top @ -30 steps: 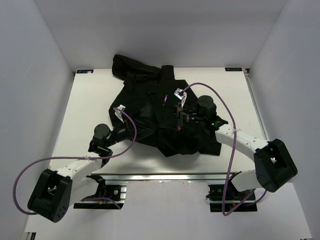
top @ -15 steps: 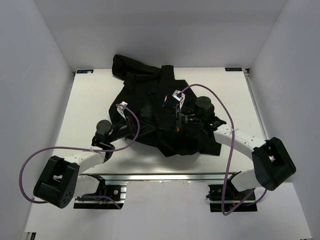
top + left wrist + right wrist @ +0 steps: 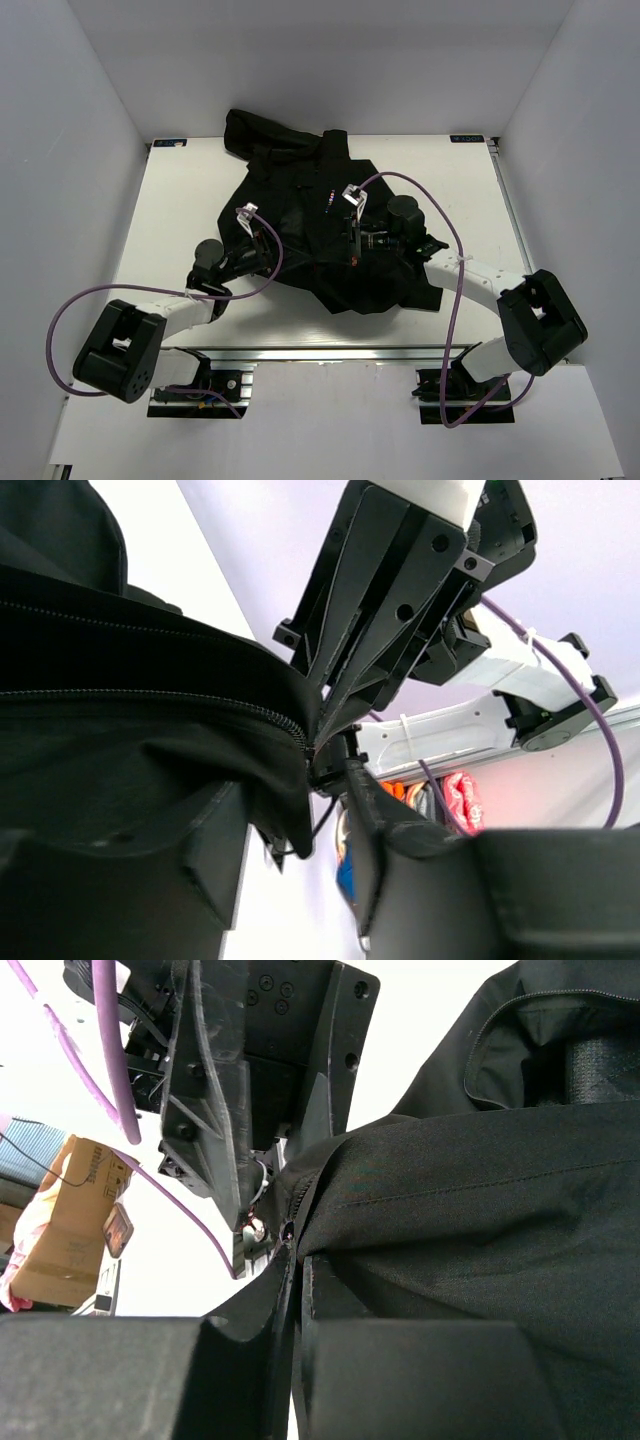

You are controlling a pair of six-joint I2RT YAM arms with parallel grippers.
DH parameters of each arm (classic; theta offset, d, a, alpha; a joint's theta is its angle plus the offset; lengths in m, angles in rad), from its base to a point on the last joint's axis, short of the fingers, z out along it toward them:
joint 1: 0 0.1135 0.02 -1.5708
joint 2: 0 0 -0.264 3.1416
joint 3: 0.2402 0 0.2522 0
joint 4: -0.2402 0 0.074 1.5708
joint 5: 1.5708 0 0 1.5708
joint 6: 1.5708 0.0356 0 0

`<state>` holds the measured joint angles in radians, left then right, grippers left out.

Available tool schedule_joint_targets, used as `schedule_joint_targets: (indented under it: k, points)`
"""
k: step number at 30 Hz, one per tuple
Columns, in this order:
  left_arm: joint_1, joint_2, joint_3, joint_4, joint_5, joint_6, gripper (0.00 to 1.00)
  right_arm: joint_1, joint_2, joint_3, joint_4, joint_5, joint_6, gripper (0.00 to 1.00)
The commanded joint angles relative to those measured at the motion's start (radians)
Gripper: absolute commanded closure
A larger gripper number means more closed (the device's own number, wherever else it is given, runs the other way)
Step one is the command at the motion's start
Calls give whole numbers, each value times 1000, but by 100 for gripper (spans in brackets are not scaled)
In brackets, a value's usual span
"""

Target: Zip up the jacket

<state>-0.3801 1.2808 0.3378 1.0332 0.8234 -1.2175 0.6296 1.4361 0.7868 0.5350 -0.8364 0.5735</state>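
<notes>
Right gripper (image 3: 296, 1260) is pinched nearly shut on the jacket (image 3: 290, 200): its wrist view shows only a thin slit between the two fingers, with the front edge of the black fabric clamped in it. Left gripper (image 3: 298, 792) stands partly open. The hem, with the end of the zipper (image 3: 200, 702), hangs into the gap and lies against one finger (image 3: 215, 860), while a sliver of background shows between the cloth and the other finger (so no firm clamp can be made out there). The two grippers meet almost tip to tip at the same lower stretch of the front edge, side by side at about the same height.

From overhead, the jacket lies crumpled in the middle of the white table (image 3: 170, 220). Its collar end is bunched toward the far edge and its lower hem is toward the arms. A small dotted mark (image 3: 330, 201) shows on the chest, just beyond the right gripper.
</notes>
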Motion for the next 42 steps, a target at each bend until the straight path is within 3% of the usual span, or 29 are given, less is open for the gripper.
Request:
schedule_joint_targets:
  k: [1, 7, 9, 10, 18, 25, 38, 42]
  points:
    - [4, -3, 36, 62, 26, -4, 51, 5, 0, -1, 63, -4, 5, 100]
    - [4, -12, 35, 51, 29, 1, 85, 5, 4, -6, 100, 8, 32, 100]
    - [4, -14, 35, 53, 34, 4, 89, 5, 3, -8, 108, 22, 45, 100]
    - [4, -15, 35, 36, 34, 6, 100, 5, 4, -6, 112, 31, 51, 100]
    - [-5, -76, 23, -74, 36, 79, 100, 4, -5, 5, 155, 137, 97, 100]
    - [-45, -227, 75, -471, -23, 309, 100, -44, 3, 63, 137, 180, 120, 100]
    - [-72, -224, 70, -480, -32, 313, 100, -44, 21, 92, 135, 103, 109, 100]
    - [-72, -212, 104, -499, -82, 296, 100, -44, 20, 132, 4, 71, 31, 98]
